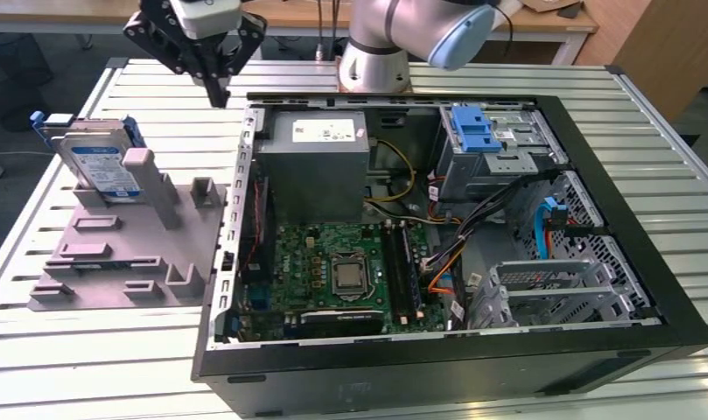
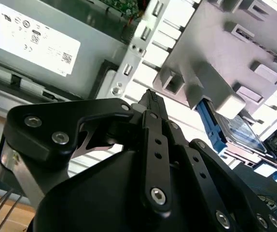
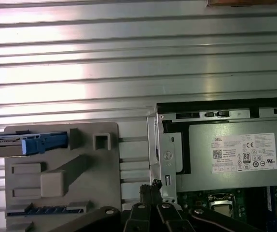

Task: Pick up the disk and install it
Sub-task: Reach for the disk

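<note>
Slatted aluminium forms the counter (image 1: 108,367) in the exterior view, and on it lies an open computer case (image 1: 447,372) with its side panel off. Inside we see the grey power-supply box (image 1: 312,166) at the far side, the green motherboard (image 1: 342,271) nearer, and a grey drive cage with a blue latch (image 1: 494,144) toward the exterior view's right. To the exterior view's left of the case sits a grey plastic fixture (image 1: 120,254). The disk (image 1: 97,166) stands upright on its edge in a slot at the fixture's far end, label facing us, with its blue carrier around it. The tool (image 1: 218,94) hangs above the counter by the case's far corner, on the exterior view's left. Its fingers are pressed together with nothing between them, and it is well apart from the disk. The arm (image 1: 412,35) rises behind the case.

In the second wrist view, the tool (image 2: 150,96) tapers to a single closed tip over the counter slats. Beyond it we see the fixture (image 2: 225,43), the disk (image 2: 247,133) seated in it within its blue frame, and the power-supply box (image 2: 47,43) with its white sticker.

In the first wrist view, the counter (image 3: 129,58) stretches away in bright slats. The tool (image 3: 150,189) points down just beside the case's metal edge, between the fixture (image 3: 95,179) and the power-supply box (image 3: 235,154). The disk (image 3: 32,143) shows edge-on in its slot in the fixture.
</note>
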